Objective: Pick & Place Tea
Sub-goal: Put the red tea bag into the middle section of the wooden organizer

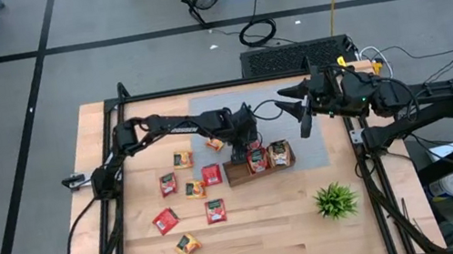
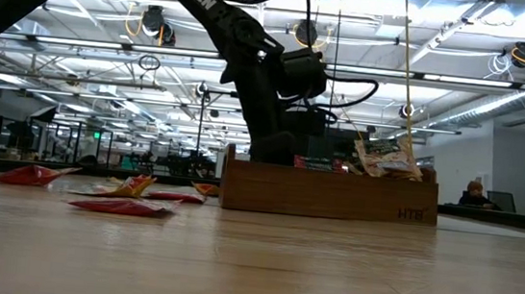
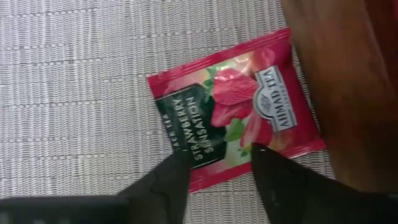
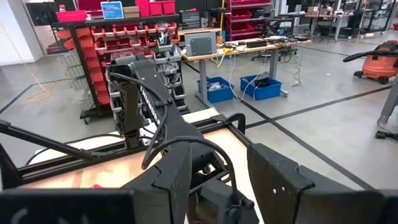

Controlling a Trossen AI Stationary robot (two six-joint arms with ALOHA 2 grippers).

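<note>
A red strawberry tea sachet [image 3: 233, 115] lies flat on the grey woven mat [image 3: 74, 93], right beside the brown wooden tray [image 3: 348, 81]. My left gripper [image 3: 217, 155] points steeply down at it, open, its two fingertips over the sachet's nearer edge. In the high view this gripper [image 1: 240, 150] stands at the tray's [image 1: 237, 177] left end. Two sachets [image 1: 268, 157] stick up out of the tray. Several more sachets [image 1: 191, 188] lie flat on the wood to the tray's left. My right gripper [image 1: 305, 116] hangs high over the far right, open and holding nothing. My left gripper comes at the red sachet from above, slanting, one fingertip [image 3: 177, 165] over the dark label and the other [image 3: 264, 158] over the strawberry picture, near the sachet's edge [image 3: 217, 168]. Whether the tips touch it I cannot tell. The sachet lies flat on the mat.
A spiky green plant [image 1: 336, 201] stands near the table's front right. The tray wall [image 2: 326, 194] is close beside the left gripper. Loose sachets [image 2: 122, 201] are scattered over the table's left middle. Dark frame rails edge the table.
</note>
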